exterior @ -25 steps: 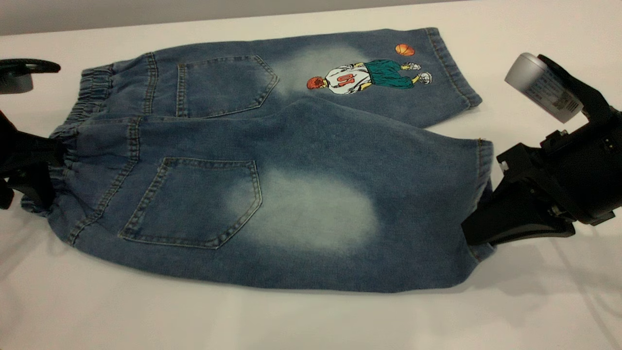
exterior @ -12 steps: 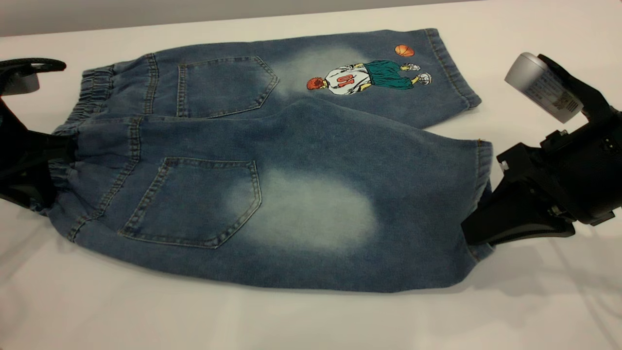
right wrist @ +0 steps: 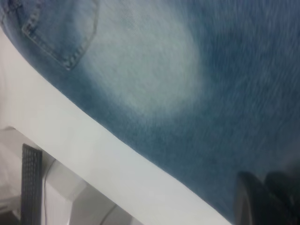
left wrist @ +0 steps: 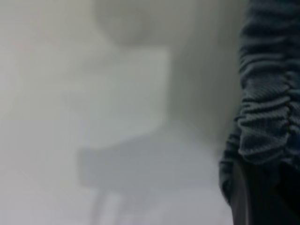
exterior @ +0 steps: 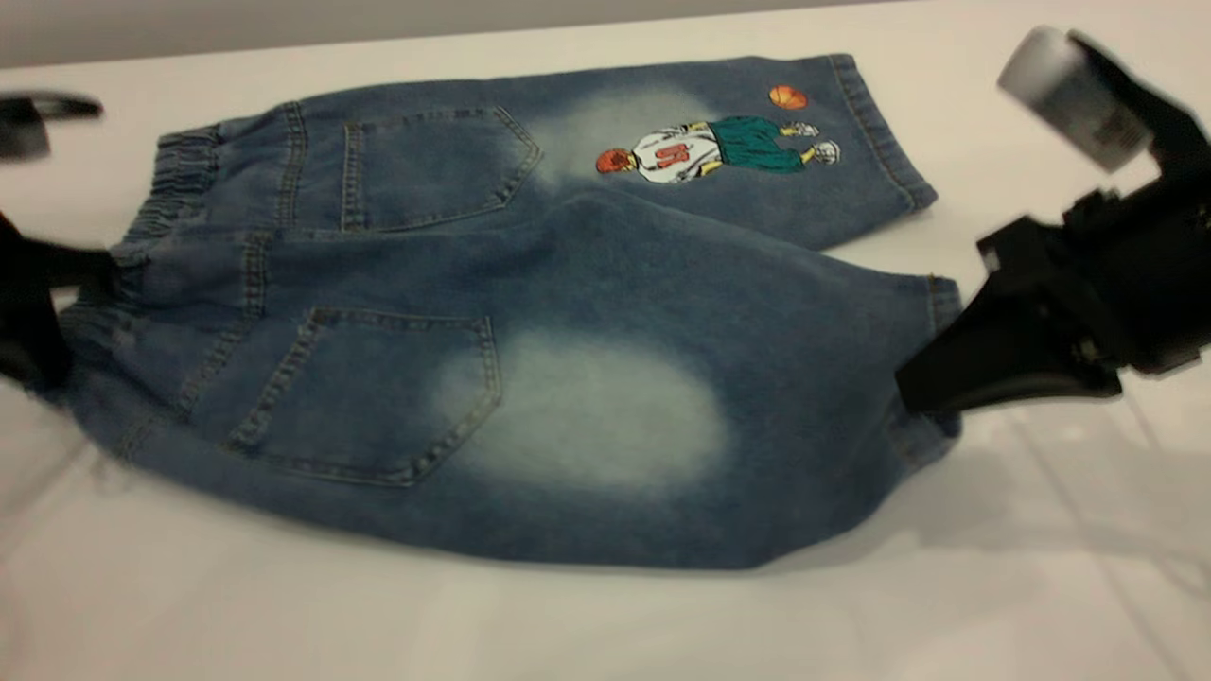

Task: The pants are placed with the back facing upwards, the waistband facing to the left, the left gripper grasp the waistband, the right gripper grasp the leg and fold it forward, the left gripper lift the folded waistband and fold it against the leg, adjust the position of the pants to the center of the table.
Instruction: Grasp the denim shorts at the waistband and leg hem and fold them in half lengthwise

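- I am watching the pants (exterior: pixel 530 322) lying back up on the counter (exterior: pixel 605 624), waistband (exterior: pixel 142 236) toward the left arm.
- The left end effector (exterior: pixel 43 312) is pinching the waistband at the near edge; the wrist view shows gathered elastic against one dark finger (left wrist: pixel 255 197).
- The right end effector (exterior: pixel 932 388) is pinching the hem of the leg (exterior: pixel 587 407), the one with the pale oval.
- I judge the forward fold is beginning. I am aiming to raise both ends evenly, keeping the cloth taut between them, so the near half is landing squarely over the cartoon leg (exterior: pixel 719 147).
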Robot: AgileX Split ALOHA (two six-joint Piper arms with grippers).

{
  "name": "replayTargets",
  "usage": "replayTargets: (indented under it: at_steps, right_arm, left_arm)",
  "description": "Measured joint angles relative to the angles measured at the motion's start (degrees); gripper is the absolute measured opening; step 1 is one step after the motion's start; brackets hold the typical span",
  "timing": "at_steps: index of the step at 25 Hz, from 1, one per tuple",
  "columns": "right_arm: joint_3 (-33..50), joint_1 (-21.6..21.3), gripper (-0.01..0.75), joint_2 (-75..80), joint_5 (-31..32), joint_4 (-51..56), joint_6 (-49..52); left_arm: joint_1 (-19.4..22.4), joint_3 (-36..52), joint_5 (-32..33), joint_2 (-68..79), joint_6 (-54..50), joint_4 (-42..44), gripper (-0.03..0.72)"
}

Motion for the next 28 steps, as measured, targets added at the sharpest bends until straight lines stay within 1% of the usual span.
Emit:
replayTargets:
  at_steps: [3,7,9,12,16,18,22,25,28]
  right_arm:
    - [-0.3,0.0,0.011,-2.6,0.0,-0.1,1.1]
    - [-2.2,0.0,0.011,-3.4,1.0,-1.1,3.3]
    - [-2.2,0.0,0.013,-3.3,2.7,-2.5,5.3]
    - [-2.2,0.0,0.048,-3.2,3.8,-7.5,10.0]
    - [-1.2,0.0,0.175,-2.9,7.6,-12.4,14.9]
    - [-0.1,0.0,0.265,-2.2,7.8,-12.5,15.6]
    - [1.8,0.0,0.411,0.9,7.7,-11.4,17.1]
    - [1.8,0.0,0.456,3.6,8.6,-10.0,16.9]
    - [1.8,0.0,0.465,6.4,10.5,-10.0,16.2]
  left_arm:
    - [-0.7,-0.1,-0.1,-4.4,0.0,-0.2,0.080]
    - [-3.4,-0.2,-0.7,-8.9,0.1,-0.5,0.078]
    - [-4.8,-0.2,-0.6,-9.3,0.1,-0.5,0.078]
    - [-5.4,-0.2,0.2,-8.9,0.2,-0.6,0.078]
    - [-5.4,-0.2,-0.1,-8.9,0.1,-0.6,0.078]
    - [-5.4,-0.2,-0.1,-8.9,0.1,-0.6,0.078]
    - [-5.4,-0.2,-0.1,-8.9,0.1,-0.6,0.078]
    - [-5.4,-0.2,0.1,-9.0,0.1,-0.6,0.078]
    - [-5.4,-0.2,0.6,-9.0,0.1,-0.6,0.078]
